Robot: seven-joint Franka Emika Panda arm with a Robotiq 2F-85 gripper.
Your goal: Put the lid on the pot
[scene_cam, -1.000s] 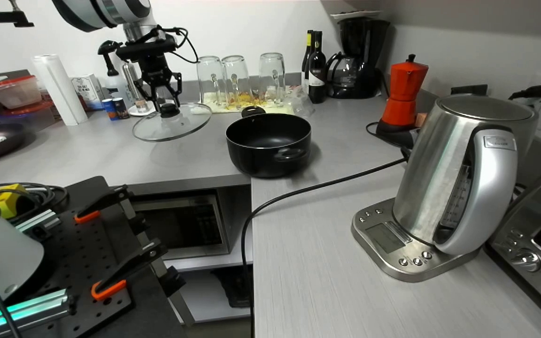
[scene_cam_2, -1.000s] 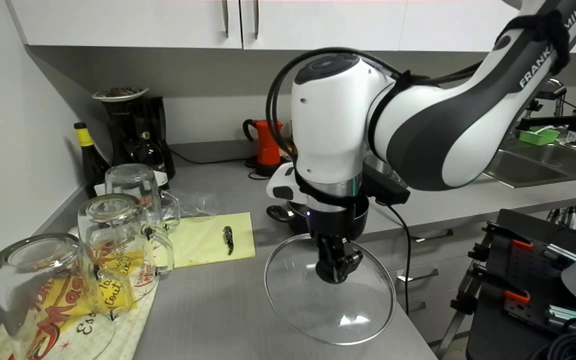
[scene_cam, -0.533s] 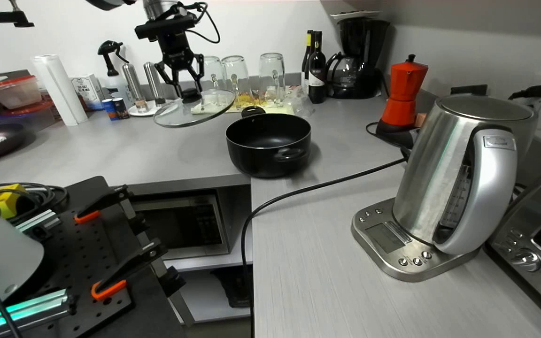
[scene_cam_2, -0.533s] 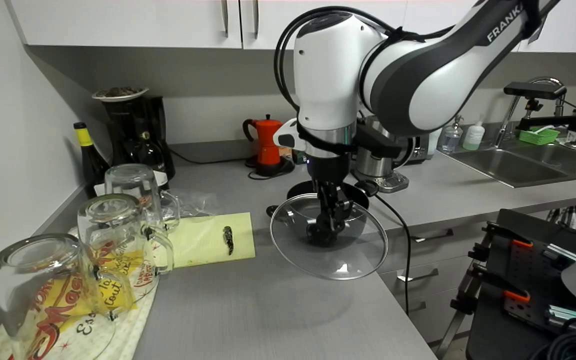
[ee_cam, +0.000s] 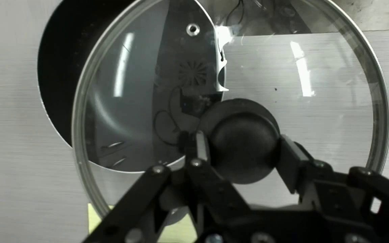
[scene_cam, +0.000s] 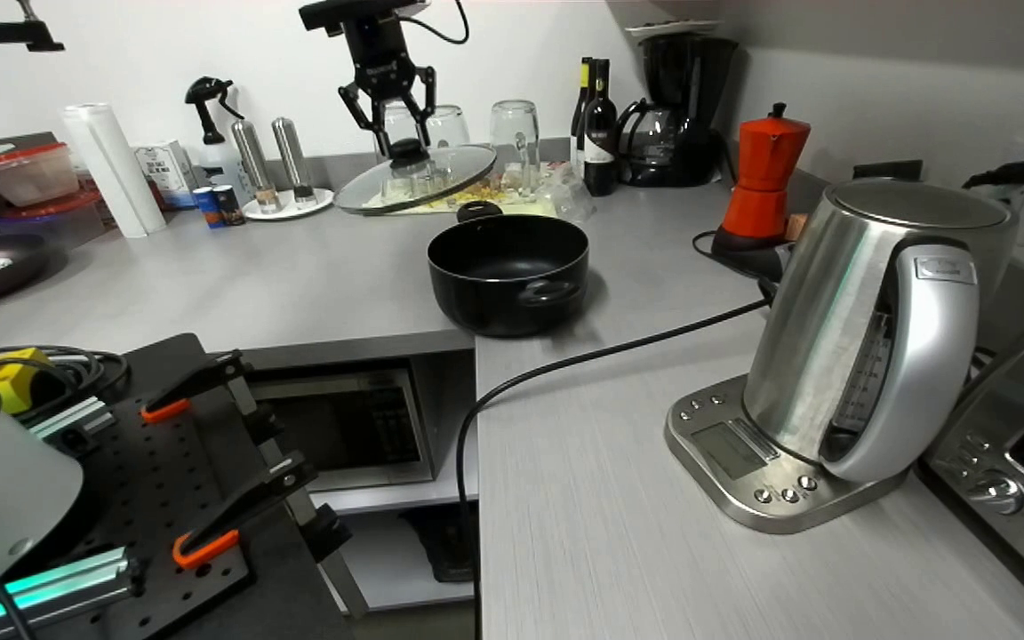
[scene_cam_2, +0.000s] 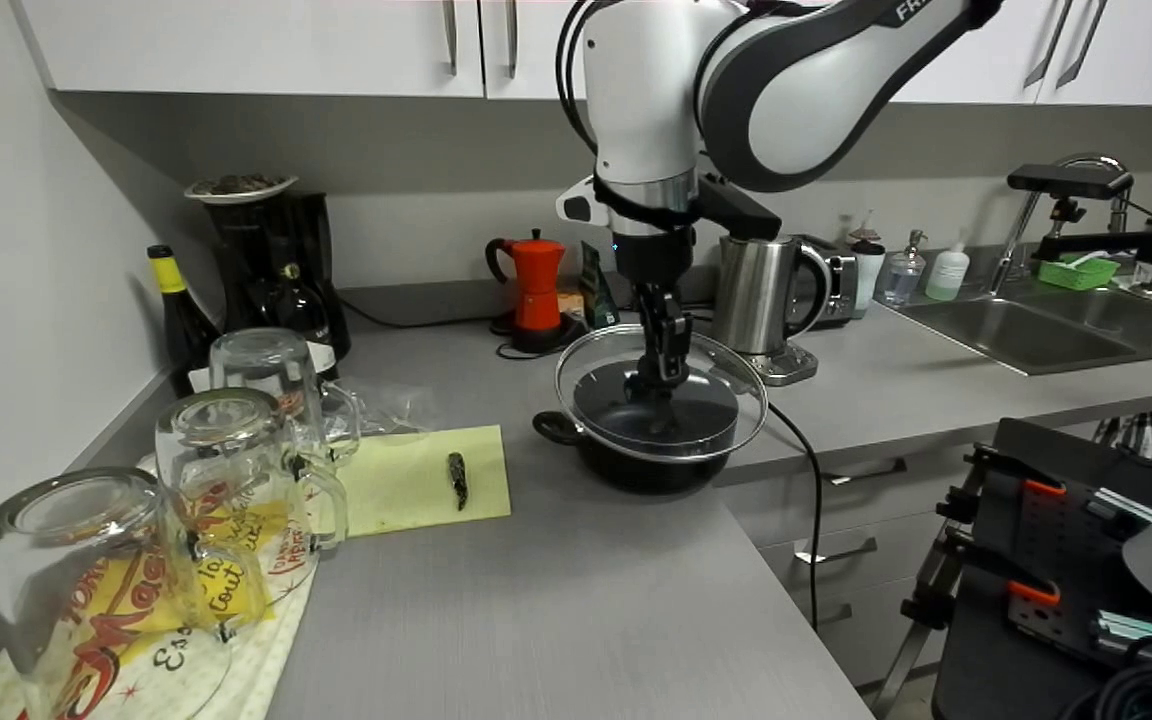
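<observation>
The clear glass lid (scene_cam: 454, 169) hangs in the air, tilted, with its right side higher in that exterior view. My gripper (scene_cam: 404, 144) is shut on its dark centre knob; in the wrist view both fingers (ee_cam: 243, 148) press the knob's sides. The black pot (scene_cam: 512, 307) stands uncovered on the counter, lower and to the right of the lid there. In an exterior view the lid (scene_cam_2: 726, 405) appears in front of the pot (scene_cam_2: 646, 475), above the counter. In the wrist view the lid (ee_cam: 316, 128) overlaps only part of the pot (ee_cam: 59, 74), which lies toward the upper left.
Upturned glass mugs (scene_cam_2: 221, 480) stand beside a yellow sheet (scene_cam_2: 416, 490). A steel kettle (scene_cam: 859, 338), a red moka pot (scene_cam: 765, 169), dark bottles (scene_cam: 599, 129) and a coffee maker (scene_cam: 685, 107) stand around. A black cord (scene_cam: 610, 351) crosses the counter near the pot.
My gripper has lifted the lid higher above the counter and carried it up and to the right in an exterior view, closer to the pot. The pot has not moved.
</observation>
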